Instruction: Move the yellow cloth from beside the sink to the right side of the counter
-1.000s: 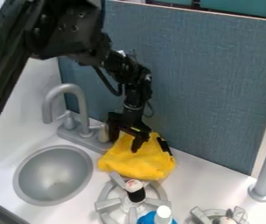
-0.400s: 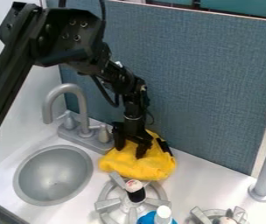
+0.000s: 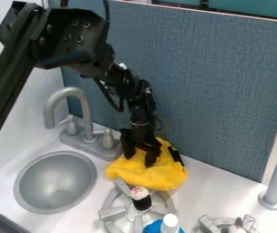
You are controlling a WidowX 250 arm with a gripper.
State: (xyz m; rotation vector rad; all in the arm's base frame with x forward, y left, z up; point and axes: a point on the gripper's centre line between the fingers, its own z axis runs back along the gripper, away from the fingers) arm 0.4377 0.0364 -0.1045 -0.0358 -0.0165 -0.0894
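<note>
So on the left there's a round grey sink basin (image 3: 54, 183) set into the white counter (image 3: 203, 186), with a curved grey faucet (image 3: 69, 92) just behind it. Right of that, the black tool (image 3: 138, 160) points down onto a bunched-up yellow cloth (image 3: 152, 176), its two fingers spread apart and touching the fabric; can't tell if any of it is pinched. The cloth sits between the faucet and the blue-grey panel (image 3: 214, 91), right behind a grey stove burner (image 3: 112, 212) with a white-capped blue bottle (image 3: 170, 223) at its front.
</note>
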